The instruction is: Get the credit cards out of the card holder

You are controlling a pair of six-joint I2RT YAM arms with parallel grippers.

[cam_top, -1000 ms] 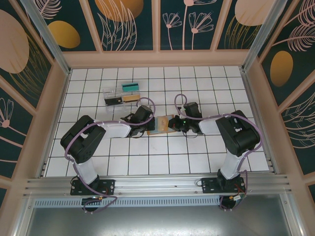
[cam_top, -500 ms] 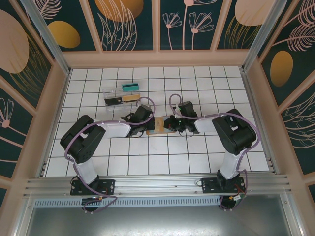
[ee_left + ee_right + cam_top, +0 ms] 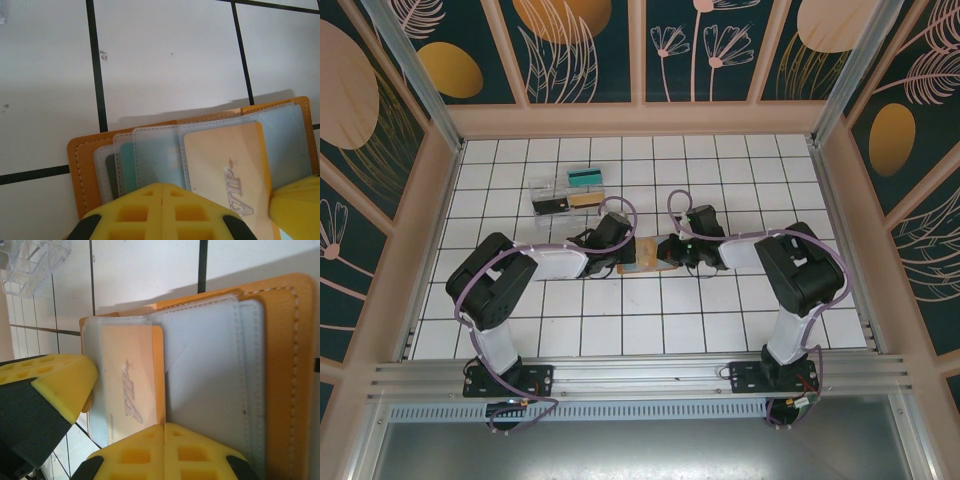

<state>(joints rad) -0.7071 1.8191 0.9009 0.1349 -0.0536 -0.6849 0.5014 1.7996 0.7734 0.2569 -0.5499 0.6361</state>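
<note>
**A:** Starting from the left: seeing a clear tray (image 3: 568, 190) toward the back, close behind the left gripper, with cards in it. Next, the left gripper (image 3: 619, 250), pinched almost closed on the left edge of the card holder (image 3: 645, 252).

**B:** Yep, same. Lying open about mid-table (image 3: 650, 320), with an orange rim round pale blue-grey pockets. Can't tell if that left gripper's pressing or hovering, though. Also spotted a peach card (image 3: 227, 165) marked VIP at the front pocket, near the middle.

**A:** Then at the holder's right edge, the right gripper (image 3: 672, 250), also clamped tight and facing the left one at close quarters. Tight squeeze in the middle. Plenty of open tile beyond, toward the right wall and the near rail.
</note>
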